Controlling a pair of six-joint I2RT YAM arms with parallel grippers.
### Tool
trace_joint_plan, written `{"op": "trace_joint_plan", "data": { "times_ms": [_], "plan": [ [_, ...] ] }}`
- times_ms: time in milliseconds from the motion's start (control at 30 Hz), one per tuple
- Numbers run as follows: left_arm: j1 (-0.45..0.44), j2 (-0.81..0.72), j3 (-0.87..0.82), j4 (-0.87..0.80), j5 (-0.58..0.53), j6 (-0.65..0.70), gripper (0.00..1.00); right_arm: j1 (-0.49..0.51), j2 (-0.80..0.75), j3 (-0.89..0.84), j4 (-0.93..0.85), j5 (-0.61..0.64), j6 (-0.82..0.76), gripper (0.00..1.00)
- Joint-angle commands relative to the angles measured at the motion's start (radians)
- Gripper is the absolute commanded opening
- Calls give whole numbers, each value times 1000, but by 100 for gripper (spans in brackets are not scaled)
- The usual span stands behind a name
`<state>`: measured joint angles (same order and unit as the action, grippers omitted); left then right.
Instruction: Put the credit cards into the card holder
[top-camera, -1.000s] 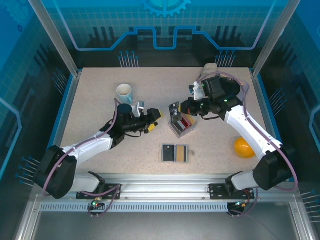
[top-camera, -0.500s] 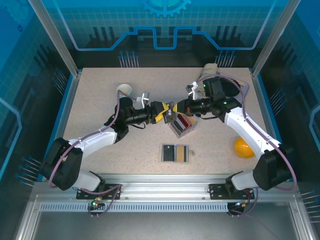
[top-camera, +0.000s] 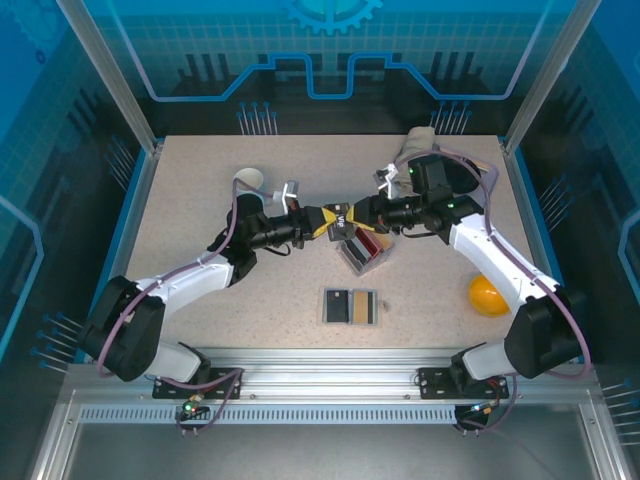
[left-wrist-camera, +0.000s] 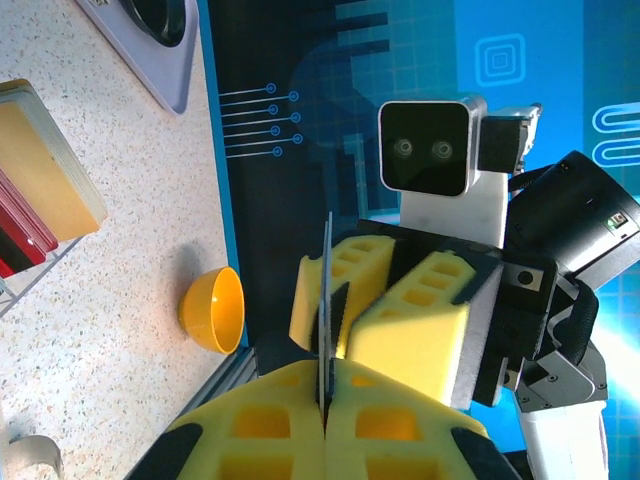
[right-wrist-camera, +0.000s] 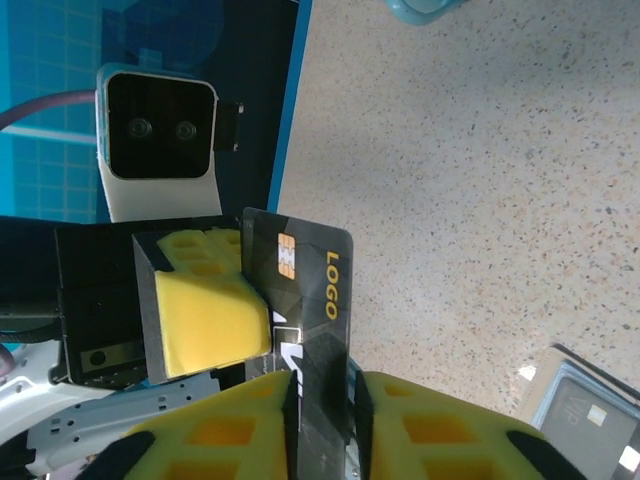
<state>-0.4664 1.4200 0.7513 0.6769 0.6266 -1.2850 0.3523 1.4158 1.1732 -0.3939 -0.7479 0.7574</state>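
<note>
Black credit card (right-wrist-camera: 305, 285) reads "LOGO" in gold; left gripper (left-wrist-camera: 325, 390) clamps its edge tight, right gripper (right-wrist-camera: 320, 390) stands narrowly parted around it

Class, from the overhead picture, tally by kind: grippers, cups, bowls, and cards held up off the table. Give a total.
Grippers: 2, the left gripper and the right gripper
Cup: 1
Bowl: 1
Card held off the table: 1
Total: 5
</note>
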Motion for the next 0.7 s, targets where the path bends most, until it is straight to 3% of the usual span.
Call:
{"op": "trace_joint_plan", "data": {
  "times_ms": [0,267,467,667],
  "plan": [
    [3,-24,17,64,24,-23,0,-6,11,-15,34,-61,6,30],
    [3,-16,13,149,24,-81,0,-2,38,-21,79,-118,20,33],
    [3,-14,8,188,25,-114,10,-10,44,-21,42,-82,8,19],
    [3,-29,-3,191,25,-117,17,-38,22,-50,28,-42,13,17]
  ]
}}
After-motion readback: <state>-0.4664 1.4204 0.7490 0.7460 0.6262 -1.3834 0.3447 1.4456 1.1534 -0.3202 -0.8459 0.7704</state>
